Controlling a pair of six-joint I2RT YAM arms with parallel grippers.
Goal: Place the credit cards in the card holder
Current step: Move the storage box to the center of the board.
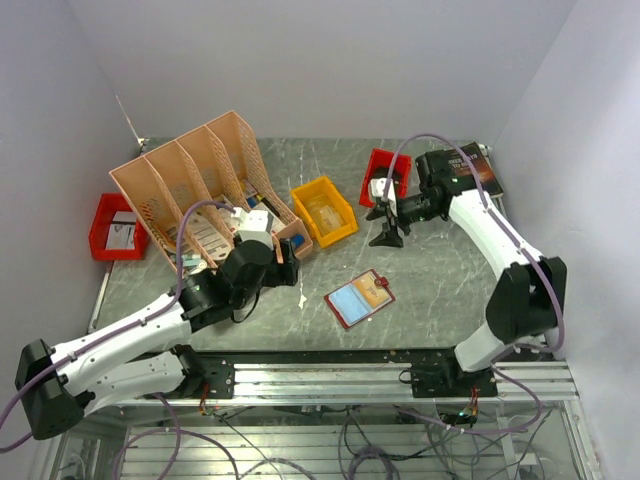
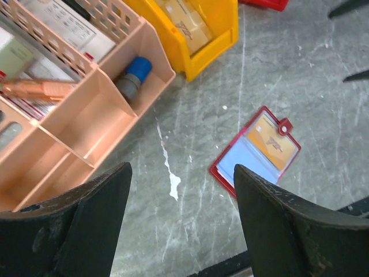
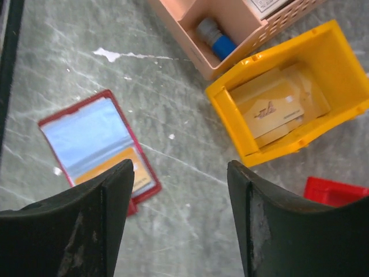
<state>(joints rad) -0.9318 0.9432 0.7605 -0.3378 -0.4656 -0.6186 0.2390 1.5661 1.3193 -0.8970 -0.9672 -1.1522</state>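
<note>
The small, flat red leather-like card holder lies open on the grey marbled table, in the lower middle of the overhead view, near the front edge and well apart from the containers behind it. Its clear pockets face up, which I judge is the useful way, because a card can then slide in without turning the wallet. Behind the plastic, a thin blue card fills one half and an orange-yellow card with a small drawing fills the other. The metal snap tab stands out at the edge near the orange one. The red border is visible all around, and both cards seem to sit fully inside, though the shine of the plastic makes this difficult to confirm. The left gripper hangs above the table near the front end of the peach-coloured slotted file organiser, its fingers spread wide with nothing between them. The right gripper hovers between the holder and the open yellow plastic bin, its fingers also spread and empty. In this bin, at the right of the right wrist view, lie more pale orange-yellow cards of similar print. Probably these must go in too, so the right arm stands well to fetch one, and the task looks only partly done
</note>
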